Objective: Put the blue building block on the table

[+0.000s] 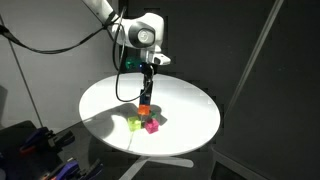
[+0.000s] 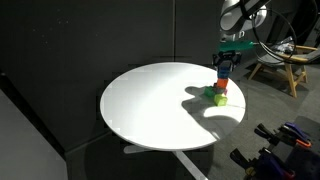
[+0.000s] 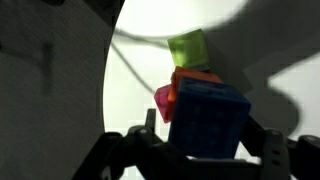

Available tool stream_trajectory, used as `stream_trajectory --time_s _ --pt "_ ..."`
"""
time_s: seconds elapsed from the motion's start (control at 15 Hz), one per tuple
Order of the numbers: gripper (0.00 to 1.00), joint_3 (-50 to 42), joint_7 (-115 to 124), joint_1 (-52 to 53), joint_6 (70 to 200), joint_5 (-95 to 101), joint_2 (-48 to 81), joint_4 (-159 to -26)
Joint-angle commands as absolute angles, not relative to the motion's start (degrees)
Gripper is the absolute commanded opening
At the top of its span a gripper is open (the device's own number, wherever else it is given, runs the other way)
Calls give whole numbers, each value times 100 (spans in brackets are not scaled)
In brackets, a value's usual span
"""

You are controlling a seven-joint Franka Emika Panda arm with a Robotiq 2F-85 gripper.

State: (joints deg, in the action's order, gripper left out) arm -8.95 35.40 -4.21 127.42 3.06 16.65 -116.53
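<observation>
By blue blk (image 3: pixel 208 120): orange (image 3: pixel 177 86), pink (image 3: pixel 163 102), green blks (image 3: pixel 188 48)

Blue building block (image 3: pixel 208 120) blurred; end effector (image 3: pixel 207 142) cut by bottom edge; contact unclear.

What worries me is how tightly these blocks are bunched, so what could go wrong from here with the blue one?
1. The blue building block appears stacked on the orange block; a skewed lift could drag that one along.
2. The pink block and green block sit right beside, so the pincer could nudge them.
3. Grip firmness isn't clear; the block might slip onto the table.
</observation>
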Motion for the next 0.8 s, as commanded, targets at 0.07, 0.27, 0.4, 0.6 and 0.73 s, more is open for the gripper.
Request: stream_trajectory --time_s 0.07,0.27,0.4,0.6,0.73 --pt "41 -981 3564 -331 12650 475 1663 -11558" --pt "31 -978 3502 -322 12644 529 1566 -11626" --pt "31 -965 3435 -318 12656 543 1479 -11690" --pt "31 -947 3325 -308 12669 555 1368 -11754" --pt "31 -936 3246 -298 12674 557 1295 -11787"
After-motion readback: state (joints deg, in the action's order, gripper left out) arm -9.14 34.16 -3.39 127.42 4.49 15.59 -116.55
